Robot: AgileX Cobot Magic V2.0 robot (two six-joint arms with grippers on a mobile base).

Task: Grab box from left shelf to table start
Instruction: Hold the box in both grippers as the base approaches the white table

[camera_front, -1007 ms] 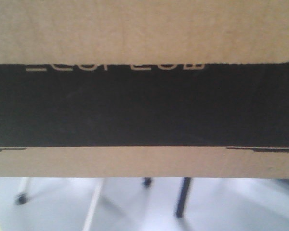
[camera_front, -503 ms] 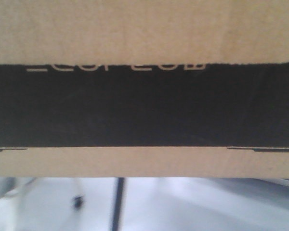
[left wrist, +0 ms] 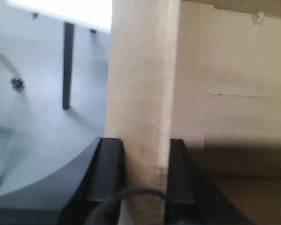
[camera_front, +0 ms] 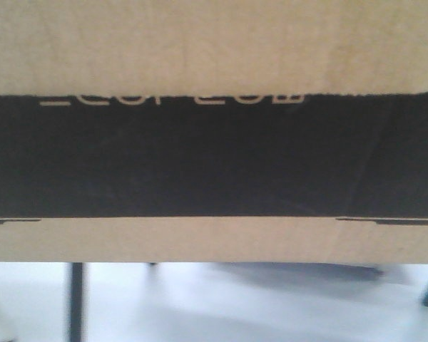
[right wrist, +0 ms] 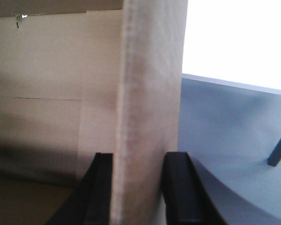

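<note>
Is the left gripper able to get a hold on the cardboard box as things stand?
Likely yes: the left gripper straddles a wall of the cardboard box, pressing it from both sides.

Soft blur, dim fg, blown-out white bg

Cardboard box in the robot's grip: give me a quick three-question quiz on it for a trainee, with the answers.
1. True or false: the left jaws clamp a wall of the box, one side inside it and one outside.
2. The wide band across the box's front is: A black, B blue, C red.
3. Fill in: below the box, the front view shows a dark ____ standing on the floor.
Key: 1 true; 2 A; 3 leg.
</note>
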